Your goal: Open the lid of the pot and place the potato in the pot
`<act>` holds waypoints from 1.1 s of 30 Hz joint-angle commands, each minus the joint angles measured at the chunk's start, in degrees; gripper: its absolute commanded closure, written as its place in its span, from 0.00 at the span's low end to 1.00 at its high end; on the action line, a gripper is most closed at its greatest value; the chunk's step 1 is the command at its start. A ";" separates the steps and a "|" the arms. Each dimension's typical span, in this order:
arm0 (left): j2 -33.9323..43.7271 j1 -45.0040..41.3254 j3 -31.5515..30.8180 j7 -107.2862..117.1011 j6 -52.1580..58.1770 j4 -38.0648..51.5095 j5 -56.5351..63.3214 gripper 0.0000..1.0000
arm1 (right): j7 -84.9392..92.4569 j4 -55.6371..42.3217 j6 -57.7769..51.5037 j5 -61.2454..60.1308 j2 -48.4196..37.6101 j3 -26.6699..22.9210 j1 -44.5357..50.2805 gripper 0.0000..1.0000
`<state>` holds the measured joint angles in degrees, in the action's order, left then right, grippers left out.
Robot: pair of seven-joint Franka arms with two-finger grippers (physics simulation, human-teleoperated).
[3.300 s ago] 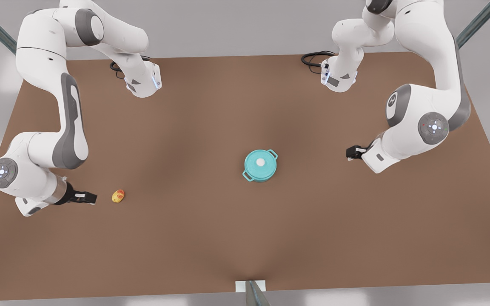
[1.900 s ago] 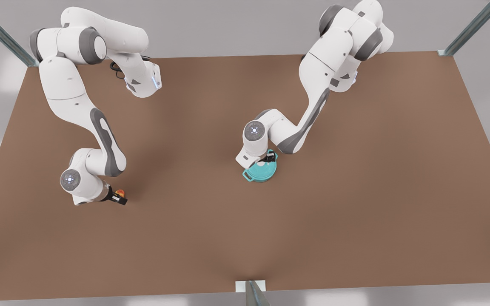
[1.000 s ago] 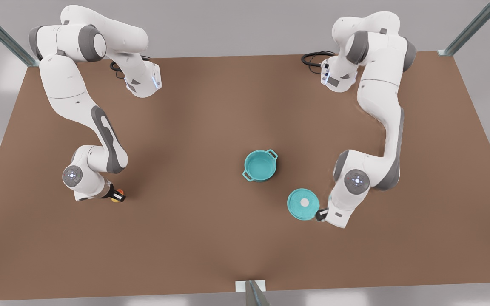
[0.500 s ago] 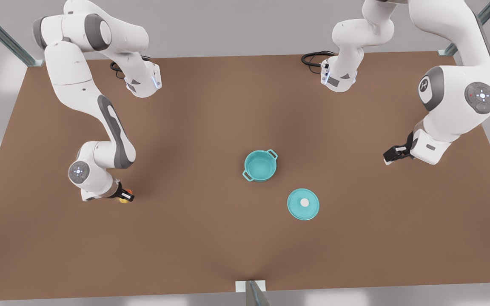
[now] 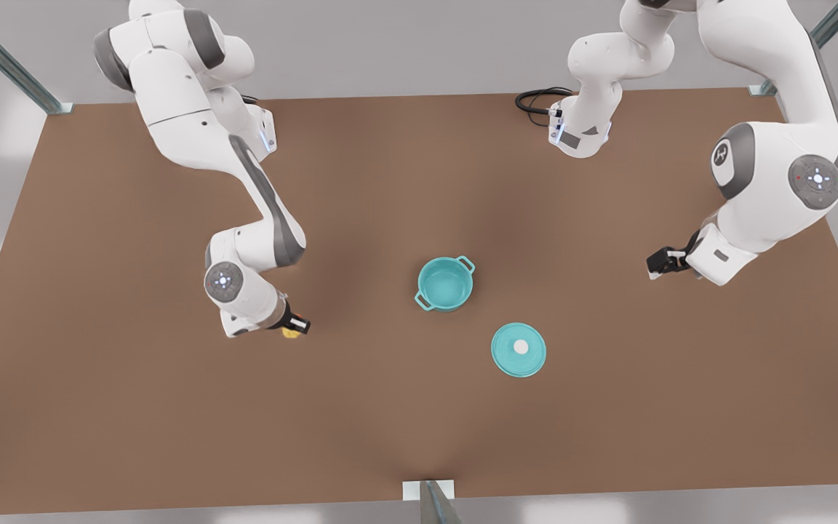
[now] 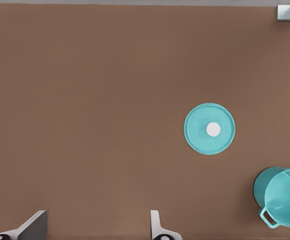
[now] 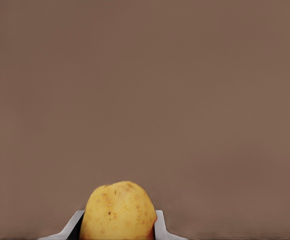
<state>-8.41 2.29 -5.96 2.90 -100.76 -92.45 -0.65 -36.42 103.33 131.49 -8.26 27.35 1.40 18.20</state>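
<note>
Two pincers are working over a matte brown tabletop (image 5: 390, 429). Right pincer (image 5: 295, 327), on the front view's left, is gripping the potato (image 7: 119, 211), a lumpy yellow oval with speckled skin, between its fingers, well apart from the pot (image 5: 446, 284). Left pincer (image 5: 657, 262), on the front view's right, is hovering with fingers spread wide, holding nothing. Round, teal and two-handled, the pot is standing uncovered, its smooth inside showing. Nearby the lid (image 5: 519, 349), a flat teal disc with a white knob, is lying on the tabletop.
</note>
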 commanded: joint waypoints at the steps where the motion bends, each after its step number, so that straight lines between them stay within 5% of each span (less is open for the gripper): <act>1: 0.23 0.00 -0.02 -7.83 0.30 0.08 0.03 0.00 | -18.78 -1.03 -3.60 0.17 -0.02 0.00 2.01 0.46; 17: -0.82 0.00 -1.08 -6.68 2.06 0.52 -0.32 0.00 | -34.94 -20.72 -6.59 -4.22 10.96 -0.17 21.87 0.46; 30: -4.86 0.96 -0.99 -7.56 2.32 6.41 -1.55 0.00 | -39.69 -32.06 -6.07 -3.87 23.45 -2.28 28.55 0.45; 31: -4.78 0.96 -0.99 -7.30 2.32 6.41 -1.64 0.00 | -39.69 -32.06 -6.07 -3.87 23.45 -2.28 28.64 0.43; 32: -4.78 1.14 -0.99 -7.30 2.32 6.41 -1.81 0.00 | -39.34 -32.06 -6.07 -3.87 23.36 -2.37 28.64 0.07; 33: -4.69 1.14 -0.90 -7.39 2.23 6.49 -1.81 0.00 | -39.61 -32.76 -6.33 -3.87 23.36 -2.28 28.64 0.00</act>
<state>-13.19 3.41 -6.87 -3.36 -98.55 -86.02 -2.39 -66.33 70.92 125.44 -12.18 50.77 -0.87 46.82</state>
